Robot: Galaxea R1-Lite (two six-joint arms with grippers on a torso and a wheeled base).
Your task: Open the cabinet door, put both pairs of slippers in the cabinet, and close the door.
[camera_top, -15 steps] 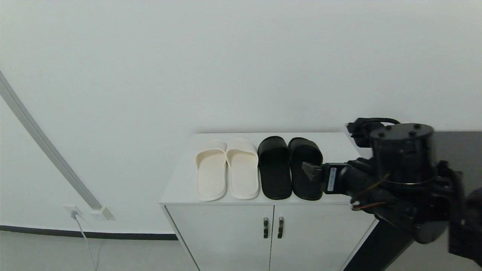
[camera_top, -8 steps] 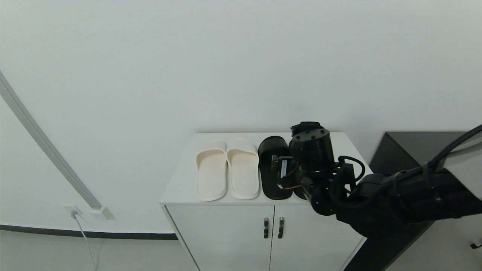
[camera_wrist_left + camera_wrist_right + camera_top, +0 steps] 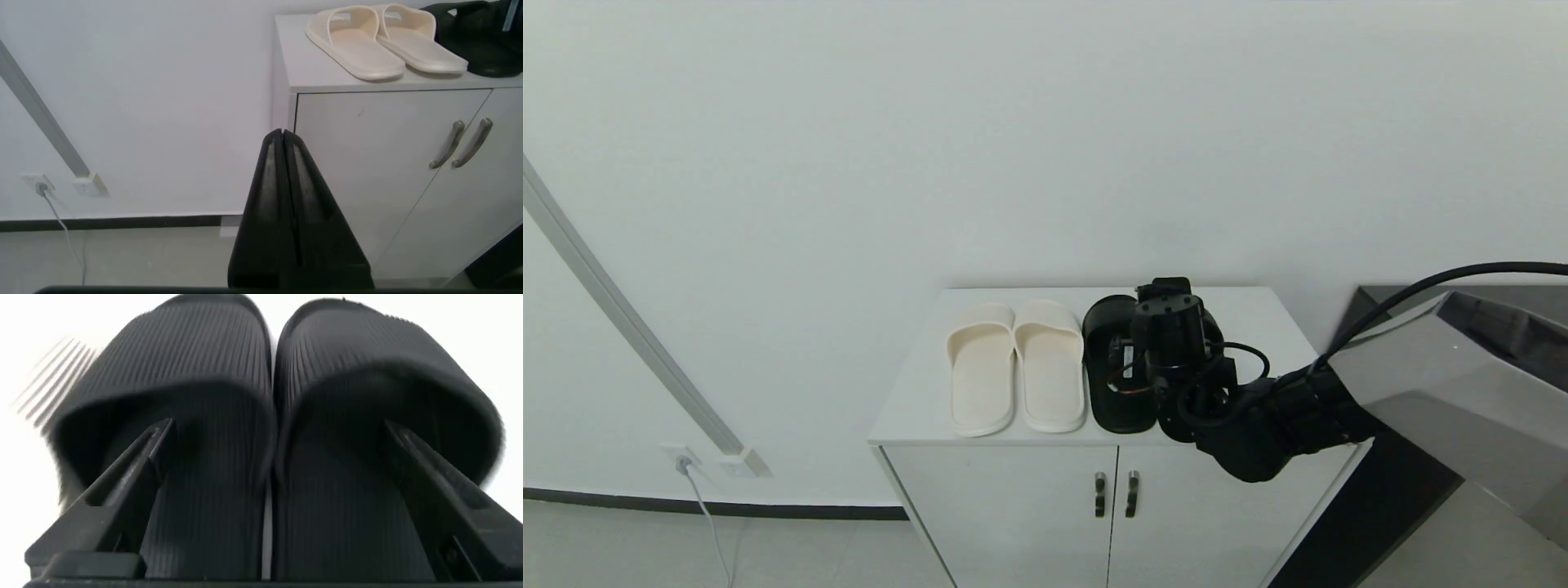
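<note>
A white pair of slippers (image 3: 1015, 367) and a black pair of slippers (image 3: 1112, 371) lie side by side on top of the white cabinet (image 3: 907, 404). Both cabinet doors are shut, with their handles (image 3: 1115, 493) side by side at the middle. My right gripper (image 3: 274, 429) hovers open just over the black slippers (image 3: 270, 392), one finger above each footbed, pointing at the straps. In the head view the right wrist (image 3: 1168, 343) hides the right black slipper. My left gripper (image 3: 282, 139) is shut and empty, about level with the cabinet top, to the left of the cabinet (image 3: 368, 131).
The cabinet stands against a white wall. A wall socket with a cable (image 3: 682, 463) and a slanted conduit (image 3: 621, 314) are on the left. A dark piece of furniture (image 3: 1372, 514) stands right of the cabinet. The floor left of the cabinet is bare.
My right arm has swung left and forward from beside the cabinet's right edge to over the black slippers. The slippers and doors have not moved.
</note>
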